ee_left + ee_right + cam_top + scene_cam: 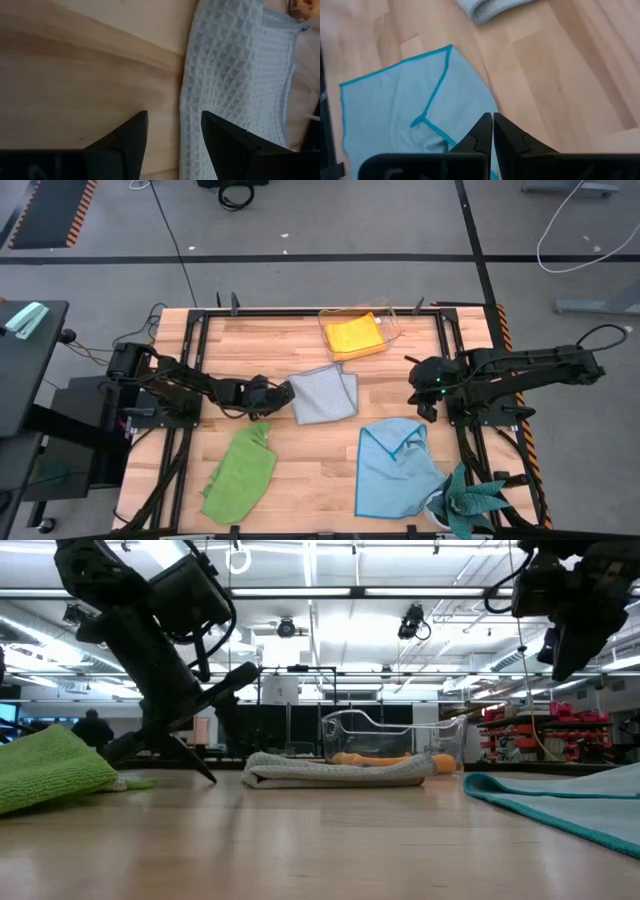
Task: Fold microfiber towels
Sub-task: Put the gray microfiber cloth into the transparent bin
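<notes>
While the grey towel (323, 393) lies folded mid-table, the yellow one (354, 335) sits in the clear box (385, 320); the green towel (241, 473) and blue towel (394, 467) look unfolded, so roughly half remains. The left gripper (283, 393), jaws parted and empty, is at the grey towel's edge. The right gripper (421, 392) hangs closed, with bare wood between.

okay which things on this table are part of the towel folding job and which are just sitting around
Part of the job: grey towel, orange-yellow towel, light blue towel, lime green towel, left claw open at the grey towel's edge.

Just lying about: clear plastic box holding the orange-yellow towel, teal plant.
</notes>
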You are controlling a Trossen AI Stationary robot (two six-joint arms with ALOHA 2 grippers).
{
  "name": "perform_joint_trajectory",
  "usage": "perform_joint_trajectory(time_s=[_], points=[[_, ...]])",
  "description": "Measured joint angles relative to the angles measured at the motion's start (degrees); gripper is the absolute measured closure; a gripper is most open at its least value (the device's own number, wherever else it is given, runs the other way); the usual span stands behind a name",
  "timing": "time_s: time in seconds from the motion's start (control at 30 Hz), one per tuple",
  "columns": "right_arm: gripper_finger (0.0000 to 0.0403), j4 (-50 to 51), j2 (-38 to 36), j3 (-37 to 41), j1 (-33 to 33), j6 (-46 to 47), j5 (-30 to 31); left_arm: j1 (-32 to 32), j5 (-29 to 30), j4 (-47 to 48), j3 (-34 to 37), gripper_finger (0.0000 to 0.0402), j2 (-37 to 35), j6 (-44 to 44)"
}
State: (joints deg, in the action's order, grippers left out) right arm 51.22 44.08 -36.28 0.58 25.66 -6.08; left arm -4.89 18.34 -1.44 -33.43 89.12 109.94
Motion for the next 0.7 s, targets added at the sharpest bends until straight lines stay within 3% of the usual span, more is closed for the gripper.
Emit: perform_joint_trajectory(time_s=[0.7], points=[[0.0381,-3.59,-0.64,0.24,-0.02,1.22,-0.42,2.81,-0.85,-2.71,-4.49,0.0204,7.55,-2.36]])
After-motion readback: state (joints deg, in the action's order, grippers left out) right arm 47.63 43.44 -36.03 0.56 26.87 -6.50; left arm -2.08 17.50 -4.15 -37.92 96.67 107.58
